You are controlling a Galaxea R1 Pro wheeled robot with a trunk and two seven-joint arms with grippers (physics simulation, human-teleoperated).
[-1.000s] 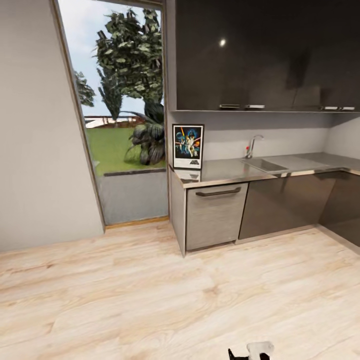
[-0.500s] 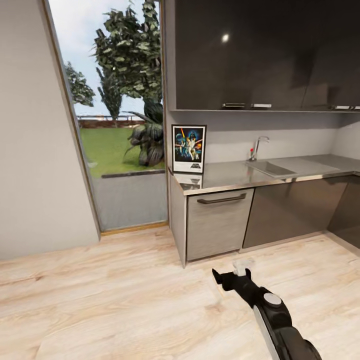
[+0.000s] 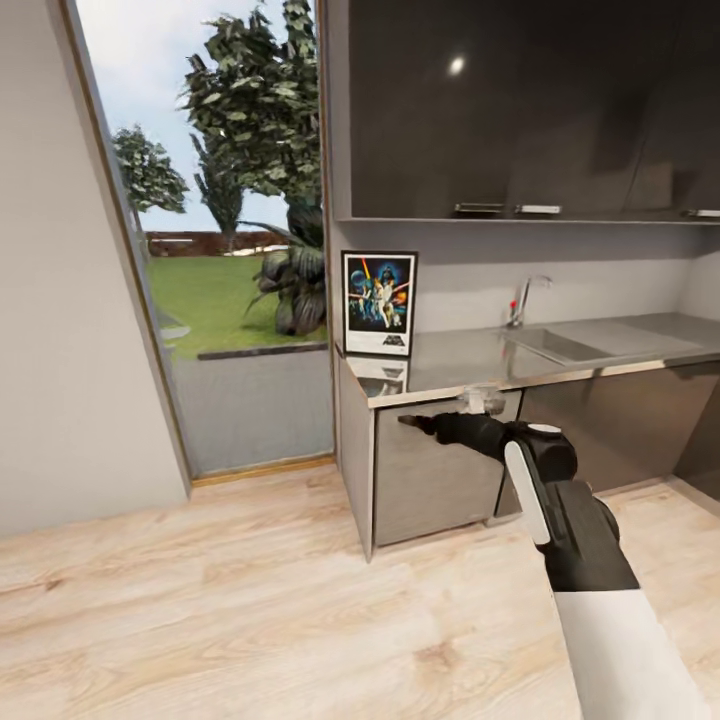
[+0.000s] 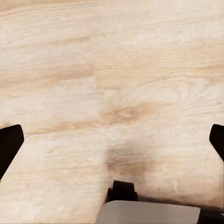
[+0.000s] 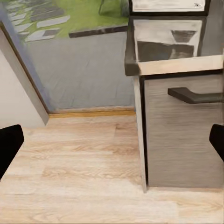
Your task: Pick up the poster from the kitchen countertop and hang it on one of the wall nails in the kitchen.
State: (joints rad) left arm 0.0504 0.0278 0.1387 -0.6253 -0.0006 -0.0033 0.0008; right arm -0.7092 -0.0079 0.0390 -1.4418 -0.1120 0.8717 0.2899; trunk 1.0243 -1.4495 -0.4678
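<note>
Standing untouched at the glossy grey countertop's (image 3: pixel 600 345) left end, the framed Star Wars poster (image 3: pixel 379 303) is awaiting pickup; the right gripper (image 3: pixel 440 425) and left gripper (image 4: pixel 112 144) are gaping empty.

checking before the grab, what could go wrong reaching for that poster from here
The poster stands upright at the countertop's left end, so a nudge might tip it off the edge. The right gripper is still well short of the cabinet front and could catch the worktop edge when reaching in.
</note>
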